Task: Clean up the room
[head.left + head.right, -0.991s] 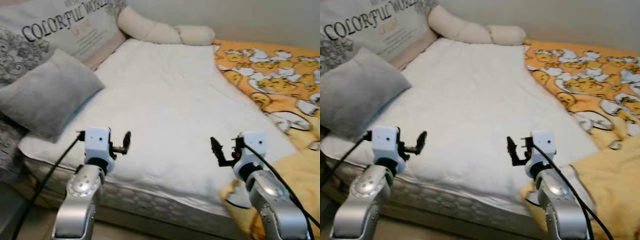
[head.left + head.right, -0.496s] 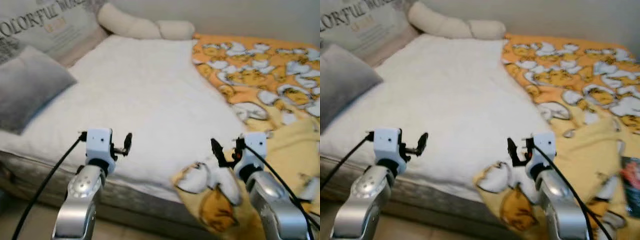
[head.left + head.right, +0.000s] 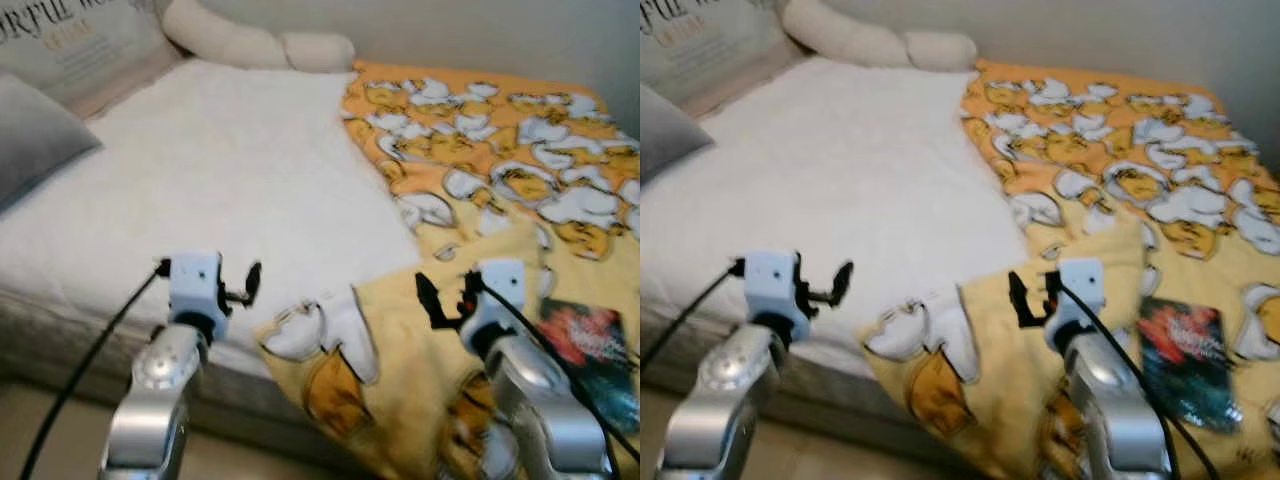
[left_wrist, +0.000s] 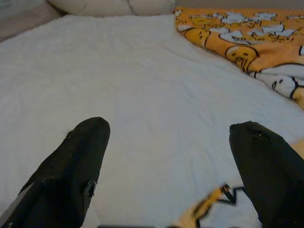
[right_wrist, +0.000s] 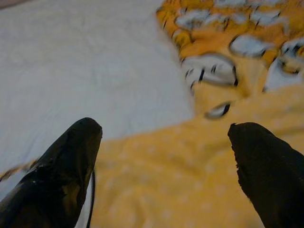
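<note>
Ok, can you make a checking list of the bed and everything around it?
Surface: white quilted mattress cover, mostly bare.
Job's things: rumpled yellow duck-print blanket over the bed's right side, one corner hanging off the front edge; dark red-patterned book lying on it.
Clutter: grey pillow, lettered cushion, cream bolster.
Grippers: left gripper and right gripper open, holding nothing.
Cables: black, along both arms.
Surroundings: pale wall.

Yellow-orange blanket (image 3: pixel 480 150) with white cartoon-character print, rumpled, spread over right part of white mattress (image 3: pixel 200 170); near corner folded back, plain yellow underside showing, draped over mattress front edge. Dark book (image 3: pixel 1182 362) with red cover picture, flat on blanket.
</note>
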{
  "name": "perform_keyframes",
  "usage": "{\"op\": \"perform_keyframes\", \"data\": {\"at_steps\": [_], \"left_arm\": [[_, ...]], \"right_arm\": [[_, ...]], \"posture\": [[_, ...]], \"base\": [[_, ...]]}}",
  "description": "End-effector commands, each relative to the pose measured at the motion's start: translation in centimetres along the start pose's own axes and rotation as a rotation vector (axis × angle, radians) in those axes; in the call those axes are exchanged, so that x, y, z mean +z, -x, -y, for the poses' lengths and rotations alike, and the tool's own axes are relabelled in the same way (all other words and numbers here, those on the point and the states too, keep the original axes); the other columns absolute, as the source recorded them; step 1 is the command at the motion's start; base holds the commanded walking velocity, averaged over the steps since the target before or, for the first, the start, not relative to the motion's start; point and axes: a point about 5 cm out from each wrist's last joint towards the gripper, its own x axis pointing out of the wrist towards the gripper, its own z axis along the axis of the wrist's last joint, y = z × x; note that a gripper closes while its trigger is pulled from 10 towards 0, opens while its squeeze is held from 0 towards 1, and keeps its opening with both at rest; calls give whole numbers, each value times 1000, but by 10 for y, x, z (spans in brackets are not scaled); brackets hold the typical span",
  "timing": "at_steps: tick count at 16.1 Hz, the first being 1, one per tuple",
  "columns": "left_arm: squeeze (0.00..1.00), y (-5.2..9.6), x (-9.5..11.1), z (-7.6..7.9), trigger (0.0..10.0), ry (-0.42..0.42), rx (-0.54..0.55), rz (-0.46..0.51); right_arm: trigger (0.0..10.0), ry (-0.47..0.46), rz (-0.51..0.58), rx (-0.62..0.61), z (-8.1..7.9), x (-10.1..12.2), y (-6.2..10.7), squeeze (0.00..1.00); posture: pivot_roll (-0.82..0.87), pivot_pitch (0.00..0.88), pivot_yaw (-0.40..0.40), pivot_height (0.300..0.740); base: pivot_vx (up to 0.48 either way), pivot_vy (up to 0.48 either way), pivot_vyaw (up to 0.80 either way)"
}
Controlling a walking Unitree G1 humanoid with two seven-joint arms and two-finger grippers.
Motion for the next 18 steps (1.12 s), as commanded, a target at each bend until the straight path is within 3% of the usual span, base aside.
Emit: {"op": "perform_keyframes", "data": {"at_steps": [1,9,18], "left_arm": [[808,-1,2,-1,10000,-35,3,8],[804,3,-3,-2,10000,-32,7,-8],[804,-7,1,8,10000,-49,-69,-4]], "right_arm": [[10000,10,8,22,-5,4,-2,0],[10000,0,-18,4,1,-6,1,0],[10000,-40,-50,24,2,-11,9,0]], "posture": [[-89,0,-4,740],[-91,0,13,740],[-131,0,44,740]], "base": [[0,-480,0],[0,-480,0],[0,-480,0]]}}
